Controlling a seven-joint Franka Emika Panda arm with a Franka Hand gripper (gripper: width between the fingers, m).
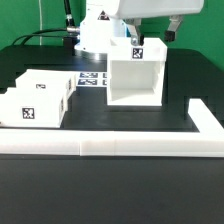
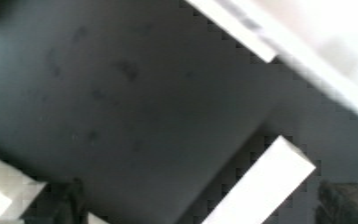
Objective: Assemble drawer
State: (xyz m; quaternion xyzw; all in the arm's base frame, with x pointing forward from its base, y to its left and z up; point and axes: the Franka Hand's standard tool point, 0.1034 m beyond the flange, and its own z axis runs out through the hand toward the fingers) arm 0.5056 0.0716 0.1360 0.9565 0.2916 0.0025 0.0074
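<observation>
The drawer's large hollow white shell (image 1: 135, 78) stands at the table's middle with its open side facing the camera and a tag on the front band above the opening. Two smaller flat white boxes (image 1: 35, 98) with tags lie at the exterior view's left. My gripper (image 1: 140, 36) hangs in front of the shell's upper part. In the blurred wrist view my gripper (image 2: 197, 205) is open, with its dark fingers (image 2: 48, 203) far apart. A white strip of a drawer part (image 2: 274, 185) runs slantwise between them and touches neither.
The long low white border rail (image 1: 110, 148) runs along the front and turns back at the exterior view's right. The marker board (image 1: 92, 78) lies between the boxes and the shell. Dark cables lie at the back left.
</observation>
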